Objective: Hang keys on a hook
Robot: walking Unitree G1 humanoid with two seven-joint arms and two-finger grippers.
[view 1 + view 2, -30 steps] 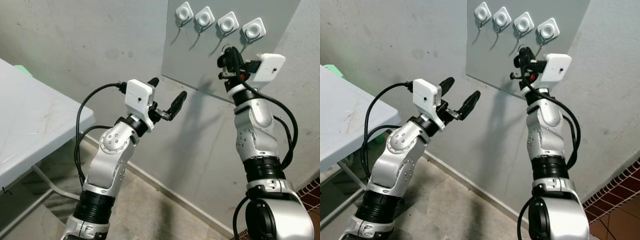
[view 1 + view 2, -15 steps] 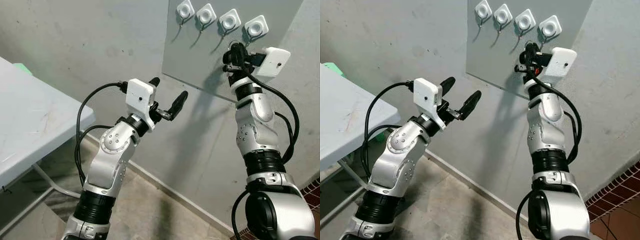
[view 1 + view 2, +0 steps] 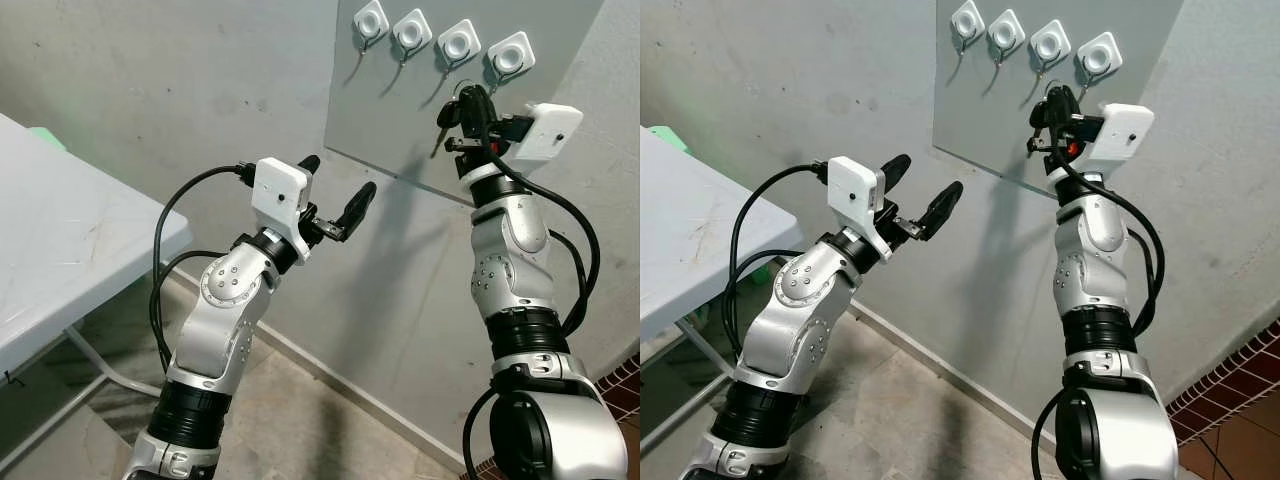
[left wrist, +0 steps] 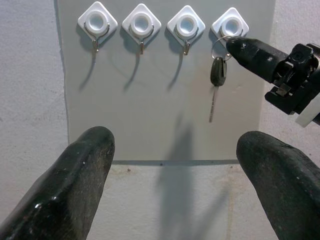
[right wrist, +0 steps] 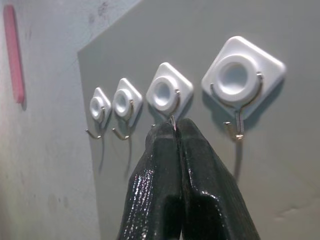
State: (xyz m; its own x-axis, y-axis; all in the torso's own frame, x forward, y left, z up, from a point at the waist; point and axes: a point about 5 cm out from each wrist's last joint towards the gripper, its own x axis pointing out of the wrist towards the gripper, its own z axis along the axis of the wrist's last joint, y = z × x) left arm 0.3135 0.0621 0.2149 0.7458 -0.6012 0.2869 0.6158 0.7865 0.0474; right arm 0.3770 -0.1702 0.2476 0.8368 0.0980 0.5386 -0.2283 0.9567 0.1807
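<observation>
Four white hooks sit in a row on a grey panel [image 3: 400, 120] on the wall. My right gripper [image 3: 467, 97] is raised just below the rightmost hook [image 3: 508, 57], shut on the key ring [image 4: 220, 43]. A black-headed key [image 4: 218, 72] dangles from that ring, blade down, against the panel. In the right wrist view the fingertips [image 5: 165, 137] press together with a sliver of metal ring between them, near the two nearest hooks. I cannot tell whether the ring touches a hook. My left gripper [image 3: 336, 188] is held open at chest height, pointing at the panel, holding nothing.
A white folding table [image 3: 60, 250] stands to my left against the grey wall, with a green object [image 3: 45, 138] at its far edge. Three other hooks [image 3: 408, 33] are bare. Tiled floor lies below between the arms.
My right gripper rose toward the rightmost hook and then eased slightly back; the key now hangs in sight to its left. The left arm stayed put.
</observation>
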